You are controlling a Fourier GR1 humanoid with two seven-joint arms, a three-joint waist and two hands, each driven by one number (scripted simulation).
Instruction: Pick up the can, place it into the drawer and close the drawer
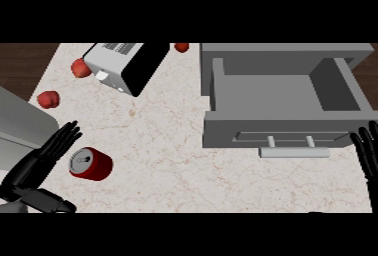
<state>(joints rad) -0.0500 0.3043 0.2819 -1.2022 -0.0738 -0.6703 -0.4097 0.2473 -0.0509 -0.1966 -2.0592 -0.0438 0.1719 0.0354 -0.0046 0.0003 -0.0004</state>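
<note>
Can (90, 164) sits on the counter (170, 150) just beside the left hand (33, 167), fingers (65, 139) straight and empty, while the right hand (367, 154) rests released beside the open drawer (277, 131).

You have the can (91, 163) on the surface (162, 150) at your near left, with the left robot hand (40, 162) just beside it on its left. The drawer (284, 100) lies to your right, and the right robot hand (365, 155) is by its front right corner. The toaster (122, 65) stands far back, behind the can.
</note>
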